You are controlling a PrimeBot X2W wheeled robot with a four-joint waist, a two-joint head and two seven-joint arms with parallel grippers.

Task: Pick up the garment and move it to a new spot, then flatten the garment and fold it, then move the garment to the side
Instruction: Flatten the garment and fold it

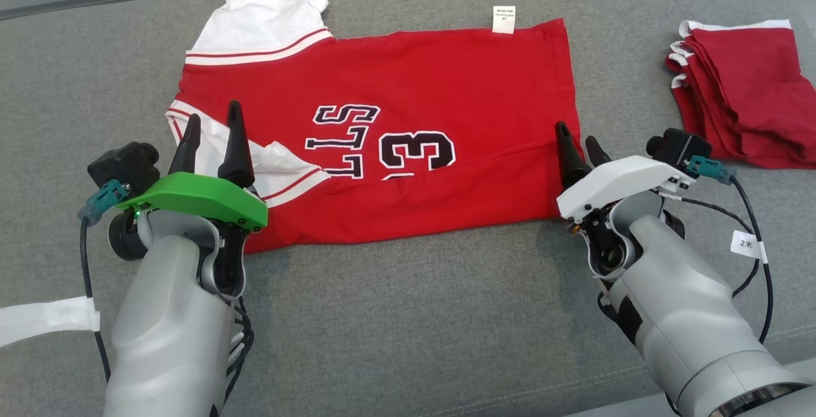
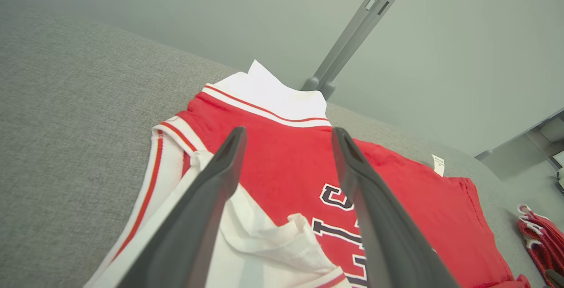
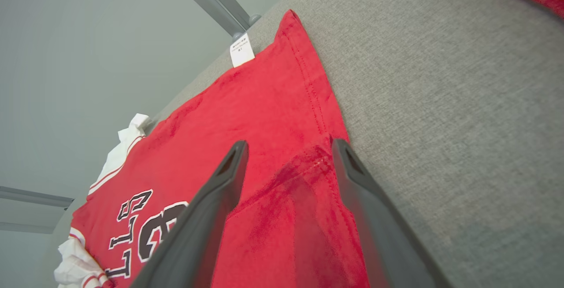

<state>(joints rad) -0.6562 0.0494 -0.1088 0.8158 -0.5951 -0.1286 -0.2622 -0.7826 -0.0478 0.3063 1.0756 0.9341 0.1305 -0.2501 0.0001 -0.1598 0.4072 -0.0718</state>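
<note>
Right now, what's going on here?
A two-armed robot is folding a red jersey on a grey cushion. The jersey lies folded in half lengthwise. The left gripper is over its sleeve end and the right gripper over its hem end, both with jaws open, holding nothing. A pile of folded red garments sits to the right.

Bench is grey woven upholstery [image 1: 408, 315], with a stitched seam [image 1: 561, 384] along the near edge on the right. Past the far edge is a plain pale grey-green surface [image 2: 132, 6]; wall or floor, can't tell. A slotted grey metal post [image 2: 352, 37] stands there. Light is even, shadows soft.
</note>
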